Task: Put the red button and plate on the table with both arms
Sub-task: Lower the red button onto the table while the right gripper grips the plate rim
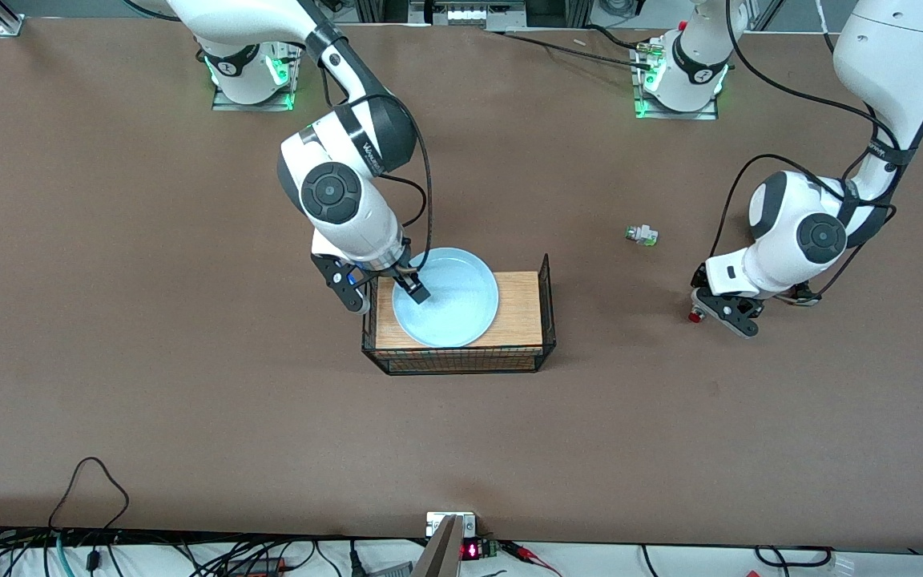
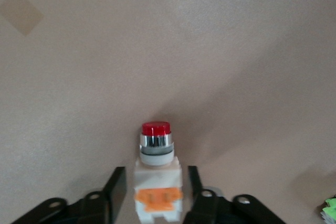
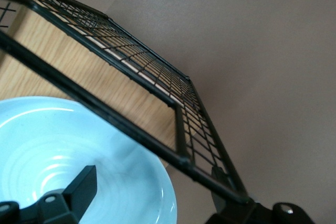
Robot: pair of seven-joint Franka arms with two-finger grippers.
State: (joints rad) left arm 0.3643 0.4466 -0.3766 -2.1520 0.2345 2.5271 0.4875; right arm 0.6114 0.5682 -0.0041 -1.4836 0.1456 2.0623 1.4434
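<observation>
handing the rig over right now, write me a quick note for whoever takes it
Left gripper: low over the table at the left arm's end, its fingers either side of the red button. They no longer squeeze it, and it already rests on the table.
Right gripper: at the plate, one finger inside the rim, one outside.
Plate: on the wire rack, mid-table.
Done: button brought down to the table.
Left: move the plate onto the table.
</observation>
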